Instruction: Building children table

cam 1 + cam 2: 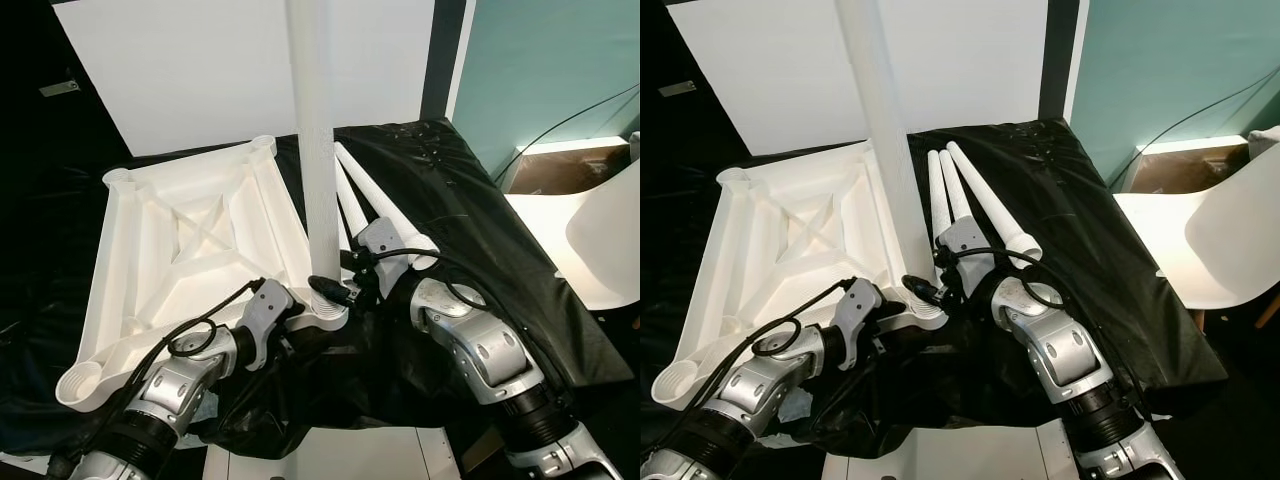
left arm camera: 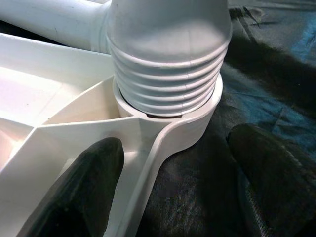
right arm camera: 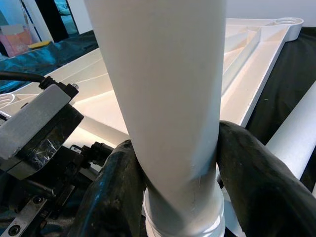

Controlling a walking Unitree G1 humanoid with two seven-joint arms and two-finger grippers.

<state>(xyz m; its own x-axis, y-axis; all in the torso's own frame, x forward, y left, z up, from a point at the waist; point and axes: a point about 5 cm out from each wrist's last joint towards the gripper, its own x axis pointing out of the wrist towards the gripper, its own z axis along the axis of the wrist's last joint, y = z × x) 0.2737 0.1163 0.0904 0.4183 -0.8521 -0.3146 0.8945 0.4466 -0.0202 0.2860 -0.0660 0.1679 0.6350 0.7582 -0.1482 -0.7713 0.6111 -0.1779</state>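
A white children's table top (image 1: 190,240) lies upside down on a black cloth (image 1: 480,230). One white leg (image 1: 318,150) stands upright in the near corner socket (image 2: 197,123), and its threaded end (image 2: 165,74) shows above the rim. My right gripper (image 3: 177,158) is shut on this leg just above the thread. My left gripper (image 2: 177,140) is open and straddles that corner, one finger (image 2: 89,187) over the table top's underside and the other over the cloth. Three spare legs (image 1: 970,200) lie side by side on the cloth behind my right arm.
A white board (image 1: 200,70) leans against the wall behind the table top. A white chair (image 1: 1230,240) stands to the right of the cloth, with a cardboard box (image 1: 565,170) beyond it. The cloth's front edge hangs just below my arms.
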